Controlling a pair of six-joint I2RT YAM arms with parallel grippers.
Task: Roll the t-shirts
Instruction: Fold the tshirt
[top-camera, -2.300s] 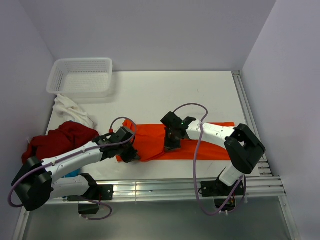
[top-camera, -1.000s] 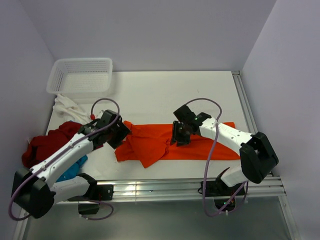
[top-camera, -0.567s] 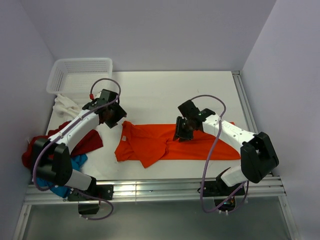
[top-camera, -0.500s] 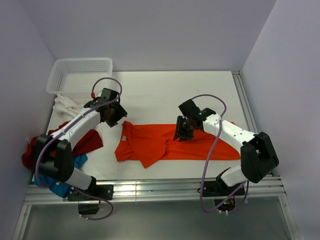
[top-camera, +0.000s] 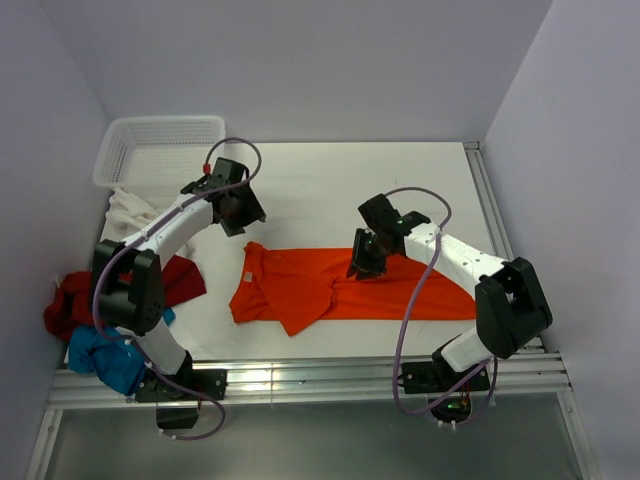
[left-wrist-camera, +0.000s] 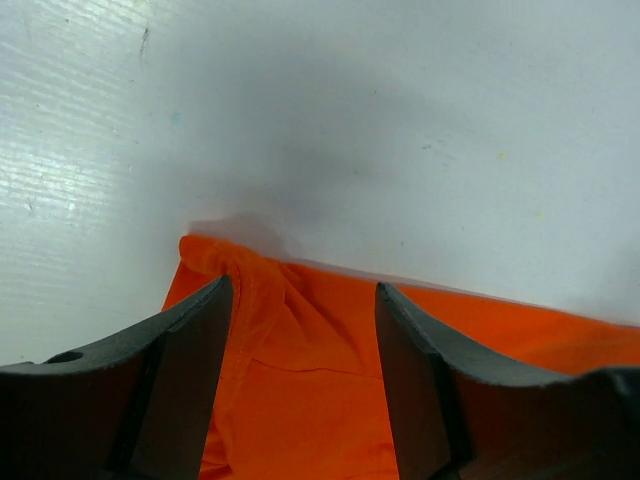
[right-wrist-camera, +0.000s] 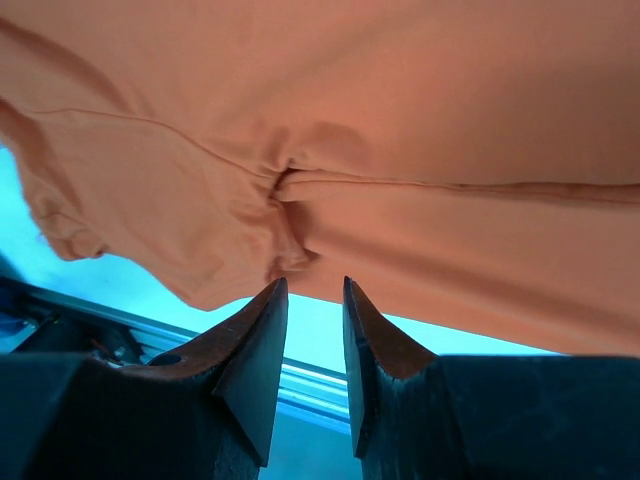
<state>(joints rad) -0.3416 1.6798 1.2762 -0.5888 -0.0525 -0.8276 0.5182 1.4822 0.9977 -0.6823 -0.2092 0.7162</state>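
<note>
Currently, orange t-shirt (top-camera: 330, 285) lies as a folded strip on the table (top-camera: 330, 185), puckered midway. Left gripper (left-wrist-camera: 300, 290) spread, empty, above its corner; right gripper (right-wrist-camera: 310, 285) narrowly parted, empty, over the pucker. Risk: rolling over unsmoothed wrinkles likely gives a lopsided, loosening roll.

Left wrist view: the orange t-shirt (left-wrist-camera: 300, 380) gets cut off at the bottom edge. From the top, the dark red t-shirt (top-camera: 65, 302) is half hidden by the left arm (top-camera: 165, 232).
</note>
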